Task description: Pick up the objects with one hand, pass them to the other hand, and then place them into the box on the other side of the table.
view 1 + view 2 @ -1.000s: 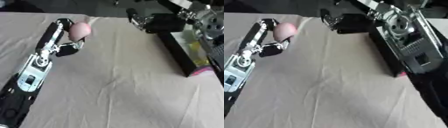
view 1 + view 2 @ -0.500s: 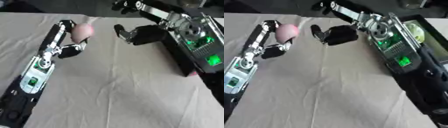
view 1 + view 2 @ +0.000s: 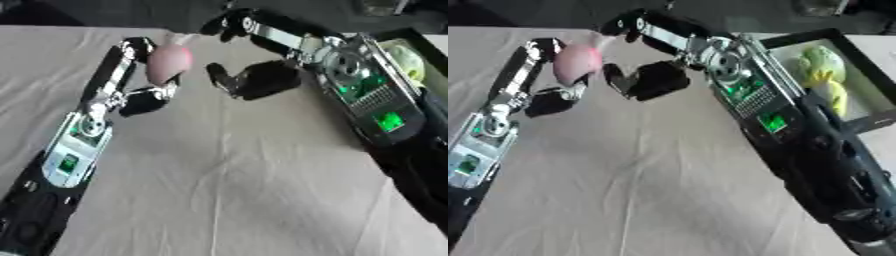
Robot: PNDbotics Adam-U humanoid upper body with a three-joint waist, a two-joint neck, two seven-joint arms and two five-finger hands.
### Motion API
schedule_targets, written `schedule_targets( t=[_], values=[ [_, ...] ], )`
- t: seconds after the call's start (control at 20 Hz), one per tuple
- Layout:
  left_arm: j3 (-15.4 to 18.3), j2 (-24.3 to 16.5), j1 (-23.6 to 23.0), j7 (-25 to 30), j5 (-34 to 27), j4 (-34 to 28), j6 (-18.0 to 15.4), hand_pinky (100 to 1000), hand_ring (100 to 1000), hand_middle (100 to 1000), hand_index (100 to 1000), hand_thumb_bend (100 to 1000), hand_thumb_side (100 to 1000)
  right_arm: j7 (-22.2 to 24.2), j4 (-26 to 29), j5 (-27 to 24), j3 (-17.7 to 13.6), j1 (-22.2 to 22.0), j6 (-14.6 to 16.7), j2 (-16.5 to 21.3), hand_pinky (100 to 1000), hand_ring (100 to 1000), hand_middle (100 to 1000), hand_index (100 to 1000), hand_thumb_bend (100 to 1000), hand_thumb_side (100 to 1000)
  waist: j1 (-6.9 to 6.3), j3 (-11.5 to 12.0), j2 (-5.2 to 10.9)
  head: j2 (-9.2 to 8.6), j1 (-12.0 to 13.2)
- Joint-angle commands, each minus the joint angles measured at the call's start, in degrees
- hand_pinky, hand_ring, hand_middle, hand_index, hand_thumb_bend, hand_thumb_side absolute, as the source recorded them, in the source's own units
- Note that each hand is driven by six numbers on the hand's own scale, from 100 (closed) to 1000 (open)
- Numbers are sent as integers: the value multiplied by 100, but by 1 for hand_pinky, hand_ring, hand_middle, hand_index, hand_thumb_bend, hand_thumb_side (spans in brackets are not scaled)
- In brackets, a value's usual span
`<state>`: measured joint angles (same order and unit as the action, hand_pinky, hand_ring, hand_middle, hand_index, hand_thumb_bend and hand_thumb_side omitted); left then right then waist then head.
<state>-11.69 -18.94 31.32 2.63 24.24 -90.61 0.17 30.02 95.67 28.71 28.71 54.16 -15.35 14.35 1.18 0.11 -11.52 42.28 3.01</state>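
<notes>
Here, the labels follow what lies on the cloth.

Worktop (image 3: 227,200): covered by a pale beige cloth, matte, with soft creases running from near to far down the middle.

Pink object (image 3: 168,62): a smooth, rounded, egg-like lump; its material cannot be made out. It sits at the far left of the worktop, held up in the left hand.

Left hand (image 3: 140,75): black with silver joints, at the end of a long arm coming in from the near left corner. Its fingers (image 3: 122,55) run up the left side of the pink object and the thumb curls in beneath it, so the object is grasped between them.

Right hand (image 3: 651,80): a blocky black palm, reaching in from the right to just beside the pink object, apart from it by a narrow gap. Its dark fingers (image 3: 616,75) point towards the object, spread and holding nothing.

Right arm (image 3: 745,85): silver and black, with a round metal joint and a perforated panel lit by green lights.

Box (image 3: 872,75): black, straight-walled, rectangular, at the far right edge of the worktop.

Yellow-green item (image 3: 822,70): lumpy and soft-looking, lying inside the box; what it is cannot be told.
</notes>
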Motion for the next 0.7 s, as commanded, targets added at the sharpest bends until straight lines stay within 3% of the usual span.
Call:
schedule_targets(
  t=[0.05,0.7],
  values=[
    [-36,14,127,55,-50,-147,-26,707,618,557,494,100,155,-62,-56,173,-16,142,63,-56,949,878,870,908,100,408,1,21,198,19,-33],
    [-162,105,176,261,-79,-272,-103,706,618,557,493,100,149,-88,-347,392,51,157,231,-226,948,877,874,929,100,413,-18,64,166,14,-81]
  ],
)
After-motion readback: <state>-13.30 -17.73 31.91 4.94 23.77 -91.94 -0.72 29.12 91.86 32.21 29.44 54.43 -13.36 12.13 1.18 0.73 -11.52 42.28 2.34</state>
